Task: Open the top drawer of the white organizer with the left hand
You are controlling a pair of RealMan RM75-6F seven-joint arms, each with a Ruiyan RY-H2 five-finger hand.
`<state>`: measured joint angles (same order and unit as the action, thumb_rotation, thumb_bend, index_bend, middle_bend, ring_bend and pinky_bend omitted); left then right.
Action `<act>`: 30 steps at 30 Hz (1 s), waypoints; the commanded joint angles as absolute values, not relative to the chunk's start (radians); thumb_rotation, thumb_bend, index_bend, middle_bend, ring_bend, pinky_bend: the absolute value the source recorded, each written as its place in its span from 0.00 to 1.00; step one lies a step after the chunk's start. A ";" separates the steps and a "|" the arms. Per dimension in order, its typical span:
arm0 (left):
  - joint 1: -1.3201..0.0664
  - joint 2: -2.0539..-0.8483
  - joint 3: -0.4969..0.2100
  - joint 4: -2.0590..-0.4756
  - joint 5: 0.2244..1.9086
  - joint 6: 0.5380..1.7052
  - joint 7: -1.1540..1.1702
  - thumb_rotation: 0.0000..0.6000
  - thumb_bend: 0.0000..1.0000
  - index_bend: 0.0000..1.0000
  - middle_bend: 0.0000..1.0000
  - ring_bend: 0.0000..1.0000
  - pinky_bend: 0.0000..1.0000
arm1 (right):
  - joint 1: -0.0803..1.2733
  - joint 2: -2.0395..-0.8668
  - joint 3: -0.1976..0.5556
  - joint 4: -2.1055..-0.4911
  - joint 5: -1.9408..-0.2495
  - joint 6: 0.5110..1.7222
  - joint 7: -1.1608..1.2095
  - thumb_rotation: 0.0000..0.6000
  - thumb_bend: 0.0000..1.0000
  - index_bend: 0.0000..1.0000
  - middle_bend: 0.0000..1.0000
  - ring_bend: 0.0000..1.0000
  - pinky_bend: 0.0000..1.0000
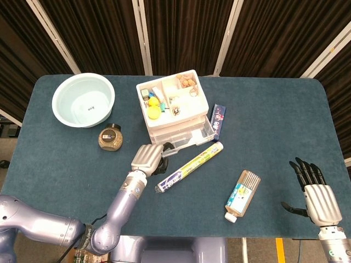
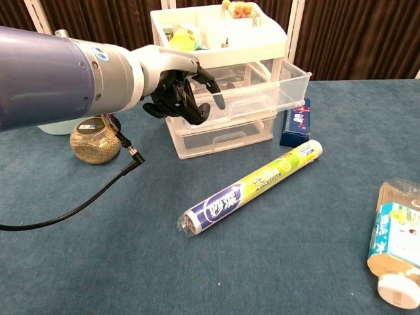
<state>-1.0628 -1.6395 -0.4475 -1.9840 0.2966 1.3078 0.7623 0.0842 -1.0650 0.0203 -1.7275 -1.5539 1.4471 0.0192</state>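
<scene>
At the white organizer (image 2: 223,79), the left hand (image 2: 180,88) hooks curled fingers on the top drawer (image 2: 259,92) (pulled partway out). Well off from it, the right hand (image 1: 317,193) hangs with fingers apart.

Dark pleated curtains (image 1: 181,33), white poles (image 1: 143,35), blue-carpeted table (image 1: 263,115)

We note glossy lavender-blue arm shells, a silver-backed left hand (image 2: 176,84) with black fingers, a matching right hand (image 1: 316,197), and a black cable at the left forearm.
</scene>
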 commanded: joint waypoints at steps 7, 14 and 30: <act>-1.069 -1.631 -0.431 -2.022 0.302 1.303 0.741 1.00 0.66 0.28 1.00 0.97 0.98 | 0.085 -1.067 0.021 -1.725 -1.553 1.447 0.017 1.00 0.07 0.00 0.00 0.00 0.00; -1.076 -1.628 -0.409 -2.030 0.325 1.317 0.736 1.00 0.66 0.19 1.00 0.97 0.98 | 0.084 -1.067 0.021 -1.726 -1.553 1.448 0.018 1.00 0.07 0.00 0.00 0.00 0.00; -0.954 -1.493 -0.095 -2.056 0.905 1.504 0.794 1.00 0.08 0.12 0.35 0.33 0.51 | 0.084 -1.067 0.022 -1.719 -1.552 1.449 0.015 1.00 0.07 0.00 0.00 0.00 0.00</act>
<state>-1.0186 -1.5601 -0.2141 -2.0258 0.7360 1.4331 0.7740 0.0841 -1.0675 0.0217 -1.7187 -1.5517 1.4484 0.0155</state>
